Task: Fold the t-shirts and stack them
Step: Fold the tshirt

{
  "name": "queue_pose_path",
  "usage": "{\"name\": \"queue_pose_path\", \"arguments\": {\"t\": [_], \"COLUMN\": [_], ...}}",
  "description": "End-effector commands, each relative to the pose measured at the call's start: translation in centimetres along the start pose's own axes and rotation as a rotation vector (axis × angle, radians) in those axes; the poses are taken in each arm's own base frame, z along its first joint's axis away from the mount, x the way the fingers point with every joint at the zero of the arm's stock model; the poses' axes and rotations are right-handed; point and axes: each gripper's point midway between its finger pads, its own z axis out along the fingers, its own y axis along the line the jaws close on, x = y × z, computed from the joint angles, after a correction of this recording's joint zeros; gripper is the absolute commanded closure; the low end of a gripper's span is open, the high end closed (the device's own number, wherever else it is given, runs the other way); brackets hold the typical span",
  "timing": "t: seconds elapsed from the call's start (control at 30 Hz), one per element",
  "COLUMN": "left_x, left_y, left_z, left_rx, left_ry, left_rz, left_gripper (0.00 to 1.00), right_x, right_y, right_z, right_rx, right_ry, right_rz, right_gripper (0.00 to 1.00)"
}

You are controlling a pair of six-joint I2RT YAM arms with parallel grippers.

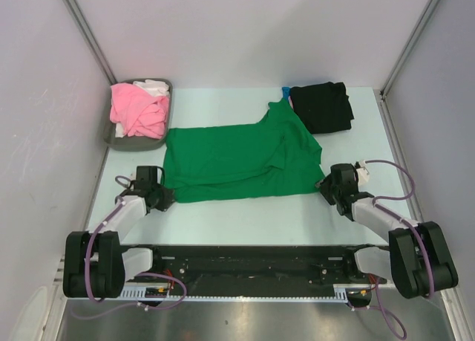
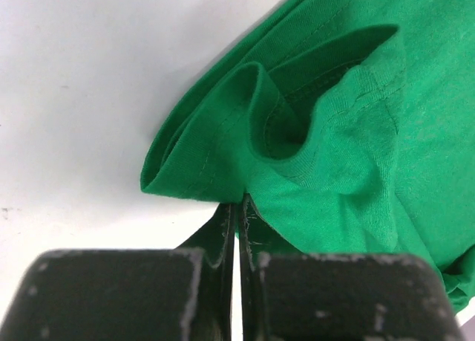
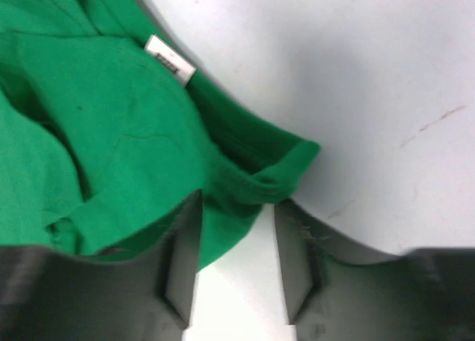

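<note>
A bright green t-shirt [image 1: 237, 159] lies spread across the middle of the table, partly folded, with one sleeve reaching toward the back right. My left gripper [image 1: 165, 198] is shut on its near-left corner; in the left wrist view the fingers [image 2: 239, 207] pinch the bunched green hem [image 2: 334, 133]. My right gripper [image 1: 324, 183] is at the shirt's near-right corner. In the right wrist view its jaws [image 3: 237, 207] stand apart with a fold of green cloth [image 3: 111, 133] between them, not pinched. A small white label [image 3: 171, 61] shows on the cloth.
A folded black t-shirt [image 1: 321, 107] lies at the back right, with a bit of blue cloth [image 1: 285, 93] beside it. The dark grey tray [image 1: 133, 142] at the back left holds crumpled pink [image 1: 136, 111] and white [image 1: 154, 87] t-shirts. Walls enclose the table on three sides.
</note>
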Motion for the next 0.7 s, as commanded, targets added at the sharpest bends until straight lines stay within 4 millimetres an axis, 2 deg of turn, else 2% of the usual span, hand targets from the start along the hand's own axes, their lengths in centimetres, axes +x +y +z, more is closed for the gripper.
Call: {"name": "queue_pose_path", "arguments": {"t": [0.0,0.03,0.07,0.17,0.2,0.23,0.33,0.4,0.47,0.5,0.57,0.67], "left_x": [1.2,1.3,1.2,1.3,1.2,1.0,0.0,-1.2,-1.6,-2.2,-2.3,-1.6], "left_y": [3.2,3.3,3.3,3.0,2.7,2.5,1.1,-0.6,-1.3,-2.2,-2.0,-0.8], "left_z": [0.1,0.0,-0.1,-0.9,-1.3,-2.0,-4.2,-6.1,-7.6,-8.6,-9.4,-9.4], "left_rx": [-0.076,-0.076,-0.073,-0.046,-0.032,-0.017,0.032,0.081,0.104,0.128,0.124,0.11], "left_ry": [0.049,0.049,0.052,0.07,0.065,0.057,0.025,-0.011,-0.025,-0.041,-0.05,-0.045], "left_rz": [0.014,0.015,0.017,0.02,0.023,0.026,0.039,0.046,0.056,0.059,0.065,0.067], "left_gripper": [1.0,1.0,1.0,1.0,1.0,1.0,1.0,1.0,1.0,1.0,1.0,1.0], "right_x": [-0.8,-1.1,-1.3,-2.0,-3.3,-3.7,-6.8,-8.1,-9.7,-9.9,-9.9,-9.1], "right_y": [-2.3,-2.6,-2.7,-2.6,-1.4,-1.4,0.9,1.6,2.6,2.6,2.1,0.5], "right_z": [1.1,1.1,1.0,-0.1,-1.3,-2.2,-6.0,-7.7,-9.8,-10.3,-11.0,-11.8], "right_rx": [0.096,0.105,0.106,0.094,0.044,0.049,-0.017,-0.027,-0.041,-0.04,-0.026,0.013], "right_ry": [-0.028,-0.034,-0.036,-0.037,-0.086,-0.094,-0.186,-0.22,-0.258,-0.265,-0.263,-0.243], "right_rz": [-0.004,-0.008,-0.001,0.0,0.003,-0.015,-0.033,-0.06,-0.074,-0.078,-0.083,-0.087], "right_gripper": [0.65,0.77,1.0,1.0,1.0,1.0,1.0,1.0,1.0,1.0,1.0,1.0]}}
